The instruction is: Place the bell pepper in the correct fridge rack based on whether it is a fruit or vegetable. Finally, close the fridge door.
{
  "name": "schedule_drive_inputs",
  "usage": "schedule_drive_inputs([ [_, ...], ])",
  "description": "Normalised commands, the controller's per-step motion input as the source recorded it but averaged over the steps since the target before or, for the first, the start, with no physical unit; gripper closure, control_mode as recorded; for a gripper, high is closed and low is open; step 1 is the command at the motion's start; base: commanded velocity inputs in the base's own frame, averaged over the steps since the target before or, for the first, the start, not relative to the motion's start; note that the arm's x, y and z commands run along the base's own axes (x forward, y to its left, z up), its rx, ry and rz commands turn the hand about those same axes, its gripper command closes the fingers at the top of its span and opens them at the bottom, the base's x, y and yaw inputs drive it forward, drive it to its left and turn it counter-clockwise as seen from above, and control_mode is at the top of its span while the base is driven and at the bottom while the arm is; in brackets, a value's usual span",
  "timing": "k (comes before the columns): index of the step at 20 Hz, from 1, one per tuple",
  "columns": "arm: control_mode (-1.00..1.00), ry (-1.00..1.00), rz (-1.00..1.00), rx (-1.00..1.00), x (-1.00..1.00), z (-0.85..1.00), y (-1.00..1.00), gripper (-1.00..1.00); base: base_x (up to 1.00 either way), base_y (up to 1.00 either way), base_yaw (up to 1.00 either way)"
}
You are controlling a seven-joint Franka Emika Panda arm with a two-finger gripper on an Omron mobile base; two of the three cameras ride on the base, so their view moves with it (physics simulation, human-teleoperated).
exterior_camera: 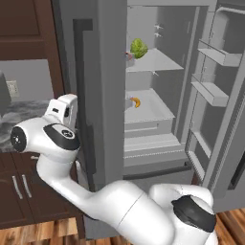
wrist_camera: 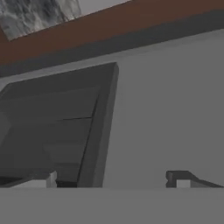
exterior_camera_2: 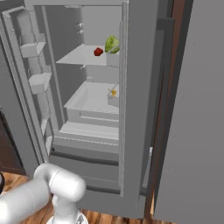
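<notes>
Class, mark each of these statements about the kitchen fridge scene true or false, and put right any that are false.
1. The fridge door stands open. True.
2. The bell pepper lies on the lower shelf. False: it sits on the upper shelf, beside the green vegetable.
3. The banana is on the lower shelf. True.
4. The hand grips the bell pepper. False: its fingers are open and hold nothing.
</notes>
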Motion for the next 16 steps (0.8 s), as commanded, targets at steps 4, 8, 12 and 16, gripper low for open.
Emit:
schedule_drive_inputs([
  [4, -1.00, 0.00, 0.00, 0.02, 0.44, 0.00, -1.00, -1.00, 0.00, 0.00, 0.00],
  [8, -1.00, 0.00, 0.00, 0.01, 0.34, 0.00, -1.00, -1.00, 0.00, 0.00, 0.00],
  [12, -1.00, 0.00, 0.00, 0.00, 0.31, 0.00, -0.94, -1.00, 0.00, 0.00, 0.00],
  [16, -1.00, 0.00, 0.00, 0.00, 0.39, 0.04, -0.75, -1.00, 0.00, 0.00, 0.00],
])
